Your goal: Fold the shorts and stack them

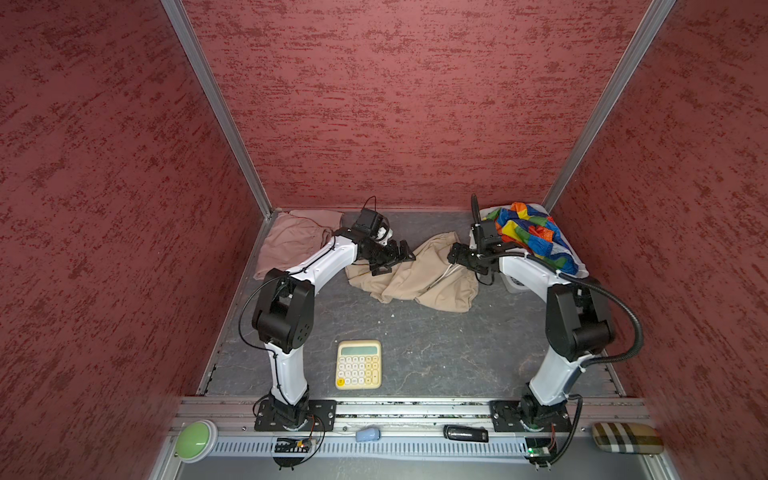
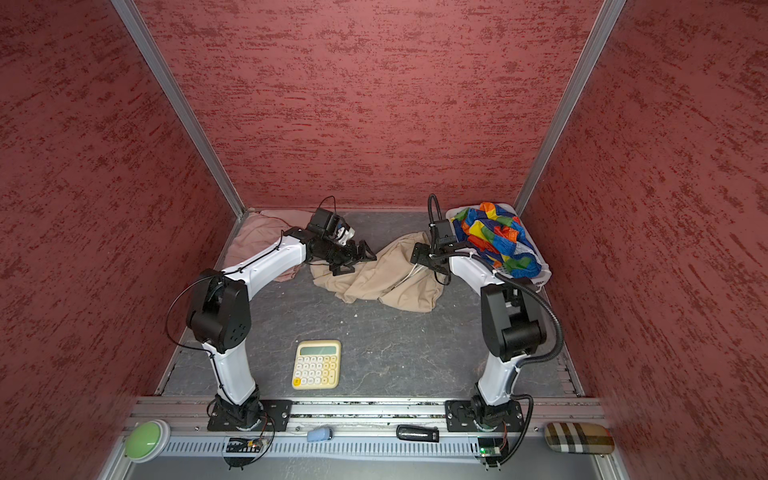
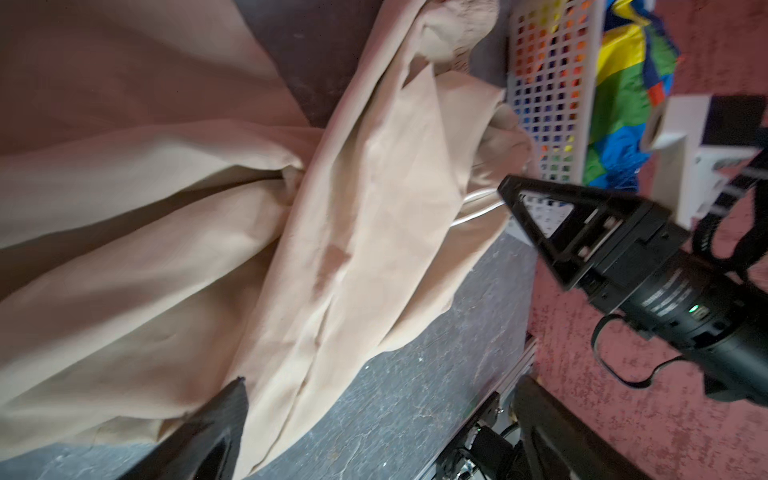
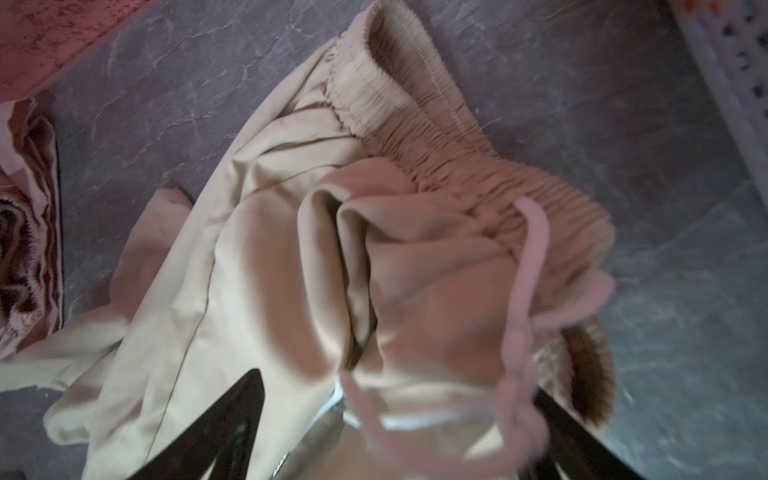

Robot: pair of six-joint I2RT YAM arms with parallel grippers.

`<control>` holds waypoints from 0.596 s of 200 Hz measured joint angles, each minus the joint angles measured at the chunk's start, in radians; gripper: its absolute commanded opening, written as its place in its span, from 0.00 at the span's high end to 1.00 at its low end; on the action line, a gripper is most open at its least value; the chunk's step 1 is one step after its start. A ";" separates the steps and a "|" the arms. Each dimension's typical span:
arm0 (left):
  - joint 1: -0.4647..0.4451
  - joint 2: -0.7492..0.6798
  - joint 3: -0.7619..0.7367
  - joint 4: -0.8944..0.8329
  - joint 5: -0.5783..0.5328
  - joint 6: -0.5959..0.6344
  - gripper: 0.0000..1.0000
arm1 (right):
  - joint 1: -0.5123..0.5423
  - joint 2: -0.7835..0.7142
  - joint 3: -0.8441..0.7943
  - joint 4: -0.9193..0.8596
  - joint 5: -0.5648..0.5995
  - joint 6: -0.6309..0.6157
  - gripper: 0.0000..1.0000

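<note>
This is a robotics lab test cell rather than a home or shop. Three red textured wall panels (image 1: 374, 104), framed by aluminium profiles (image 1: 219, 108), box in a grey slate-patterned bench (image 1: 436, 340). The left arm (image 1: 286, 365) and right arm (image 1: 557, 370) are bolted to a metal rail (image 1: 415, 409) along the front edge. Beside the rail sit a slotted cable duct (image 1: 415, 448), bare circuit boards (image 1: 538, 453) and a large green push button (image 1: 195, 440).

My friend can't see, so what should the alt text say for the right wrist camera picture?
Crumpled beige shorts lie on a grey table, gathered waistband and pale drawstring showing. The right gripper hangs open over the cloth, drawstring looping between its black fingers.
</note>
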 measured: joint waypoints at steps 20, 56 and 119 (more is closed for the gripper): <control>0.000 0.006 0.000 -0.047 -0.005 0.035 0.01 | -0.013 0.085 0.038 -0.005 0.008 -0.016 0.51; -0.021 0.063 0.037 -0.101 0.004 0.079 0.01 | -0.011 0.146 0.095 -0.026 0.011 -0.035 0.94; -0.170 0.181 -0.092 0.158 0.181 -0.142 0.01 | 0.096 0.261 0.569 -0.069 -0.032 -0.005 0.74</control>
